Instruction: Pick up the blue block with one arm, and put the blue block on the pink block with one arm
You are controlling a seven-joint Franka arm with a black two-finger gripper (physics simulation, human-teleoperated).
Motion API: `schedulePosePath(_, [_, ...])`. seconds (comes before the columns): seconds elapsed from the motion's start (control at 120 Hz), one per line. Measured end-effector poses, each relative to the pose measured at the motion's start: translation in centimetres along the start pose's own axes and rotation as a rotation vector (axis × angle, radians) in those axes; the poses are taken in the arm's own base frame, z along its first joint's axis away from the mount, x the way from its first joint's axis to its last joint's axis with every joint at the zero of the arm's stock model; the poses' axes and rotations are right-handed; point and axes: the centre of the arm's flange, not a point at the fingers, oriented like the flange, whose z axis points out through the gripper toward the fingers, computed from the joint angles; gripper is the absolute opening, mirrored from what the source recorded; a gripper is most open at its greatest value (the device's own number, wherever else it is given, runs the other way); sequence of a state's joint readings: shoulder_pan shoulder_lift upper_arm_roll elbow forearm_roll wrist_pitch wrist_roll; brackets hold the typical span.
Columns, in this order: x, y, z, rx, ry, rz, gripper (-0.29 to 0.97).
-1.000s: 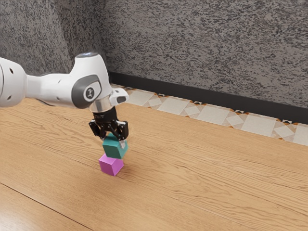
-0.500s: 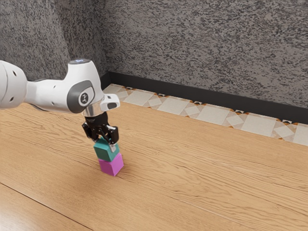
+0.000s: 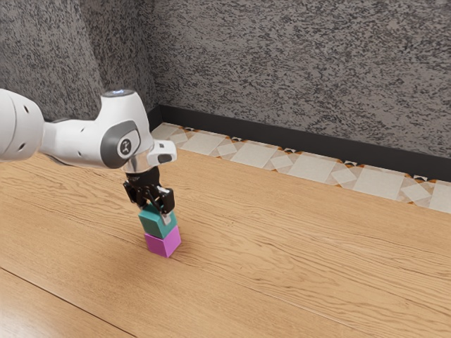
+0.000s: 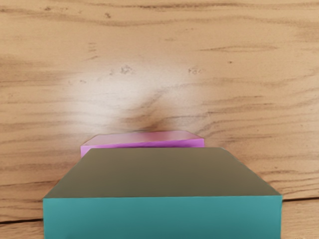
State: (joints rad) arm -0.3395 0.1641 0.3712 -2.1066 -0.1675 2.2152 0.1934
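The black fingers (image 3: 168,203) pinch the blue block (image 3: 158,222) from both sides, I think to rest it straight on the pink block (image 3: 163,244) on the table (image 3: 296,253).

Wooden table (image 3: 282,246) — pink block (image 3: 163,243) resting on it.

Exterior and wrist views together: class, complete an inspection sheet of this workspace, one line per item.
surface: wooden table, plain grain, no marks seen
job's things: blue block, teal in tone, sits stacked on the pink block, roughly lined up with it
clutter: nothing seen
grippers: black jaws appear closed on the blue block's upper part, from two sides
cables: nothing seen
surroundings: speckled grey wall, black skirting, patterned tile floor beyond the table edge
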Motion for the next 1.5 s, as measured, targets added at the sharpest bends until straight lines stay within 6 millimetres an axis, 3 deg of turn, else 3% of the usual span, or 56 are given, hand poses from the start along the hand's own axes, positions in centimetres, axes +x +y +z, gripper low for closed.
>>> schedulePosePath(0.833, [-0.3,-0.8,0.5,-0.028,-0.011,0.010,0.40])
schedulePosePath(1.058, [-0.3,-0.4,0.5,-0.030,-0.011,0.022,0.56])
schedulePosePath(1.3, [-0.1,-0.3,-0.2,-0.033,0.001,0.025,0.62])
schedulePosePath(1.367, [0.2,-0.3,-2.8,-0.038,0.048,0.024,0.63])
schedulePosePath(1.4, [1.1,-0.3,-5.7,-0.038,0.096,0.028,0.64])
schedulePosePath(1.442, [2.4,-0.4,-11.2,-0.033,0.176,0.035,0.64])
schedulePosePath(1.5, [3.2,-0.7,-22.8,0.002,0.326,0.061,0.64])
